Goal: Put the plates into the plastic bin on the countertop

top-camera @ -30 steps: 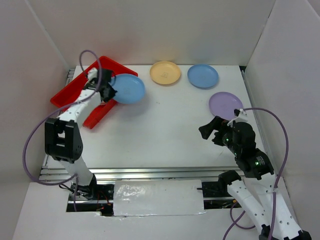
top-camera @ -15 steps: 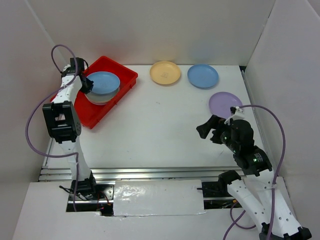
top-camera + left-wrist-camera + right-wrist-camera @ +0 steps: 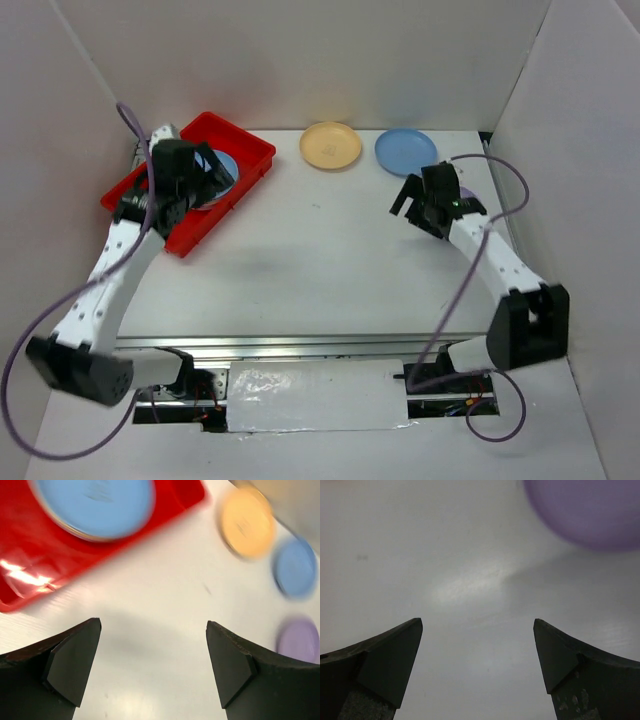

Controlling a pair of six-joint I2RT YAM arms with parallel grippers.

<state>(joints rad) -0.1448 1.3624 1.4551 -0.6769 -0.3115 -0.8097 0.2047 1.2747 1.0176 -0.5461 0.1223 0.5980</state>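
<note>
Over the countertop's (image 3: 320,270) far right, the right gripper (image 3: 477,650) hovers with fingers spread and empty, the purple plate (image 3: 592,510) just beyond its tips and off to one side. From that offset, a pinch may only clip the shallow rim and skid the plate toward the wall (image 3: 570,150). At the bin (image 3: 255,150), the left gripper (image 3: 150,655) is likewise spread and empty. A blue plate (image 3: 95,500) lies inside on top of others. The yellow plate (image 3: 331,145) and far blue plate (image 3: 406,152) lie at the back. No brand or writing is legible.
</note>
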